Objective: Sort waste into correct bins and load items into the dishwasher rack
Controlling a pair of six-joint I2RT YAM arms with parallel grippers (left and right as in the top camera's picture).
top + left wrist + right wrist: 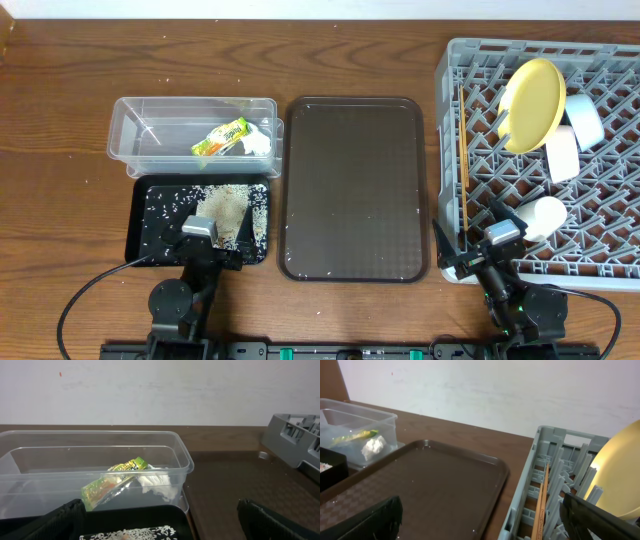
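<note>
Rack [600, 245] cut by overhead's right edge, black tray [142, 232] partly under left arm [200, 238], wrist-view plate [620, 472] cropped

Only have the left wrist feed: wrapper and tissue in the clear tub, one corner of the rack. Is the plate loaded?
Observer: Yes. Overhead, the pale-yellow plate stands on edge in the dishwasher rack, toward its far side.
Operator: Chopsticks?
Observer: Also in the rack. The chopsticks lie along the inside of its left wall.
Operator: Right arm holding anything?
Observer: No. The right gripper is open and empty at the rack's near-left corner.
</note>
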